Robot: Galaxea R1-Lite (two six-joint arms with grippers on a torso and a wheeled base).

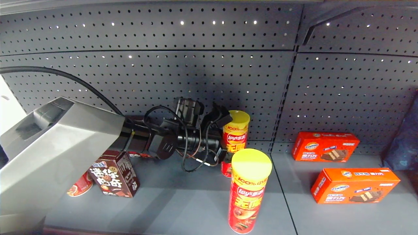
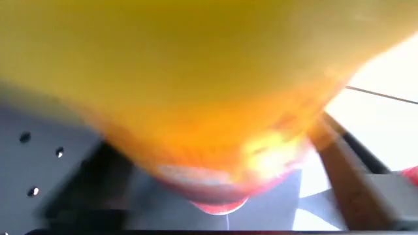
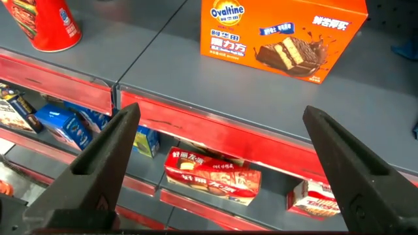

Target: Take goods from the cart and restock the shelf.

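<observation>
My left arm [image 1: 58,140] is nearest, its grey housing low at my left, the forearm stretched forward and to the right over the shelf [image 1: 196,205], with a black cable [image 1: 65,76] arching above it. My right jaws hang just before the shelf's red front lip, spread wide with nothing between their two dark fingers [image 3: 98,163]. Under them, lower shelves [image 3: 65,88] carry red and blue packs. At the shelf's front edge stands the front can [image 1: 249,191], upright, red with a yellow lid and a printed logo. To its left sits one brown carton [image 1: 114,178], upright and turned at an angle, with one red tub [image 1: 80,186] partly hidden behind it. To the right lie two orange boxes [image 1: 354,185], flat, one behind the other, each picturing a layered chocolate cake slice. Farther back is the rear can [image 1: 235,133], the second of two alike, upright. My left jaws are opening around its body, one finger on each side, and I cannot tell whether its base touches the shelf. Behind it rises the grey pegboard [image 1: 196,81], and a dark blue bag [image 1: 403,140] sits at the far right.
</observation>
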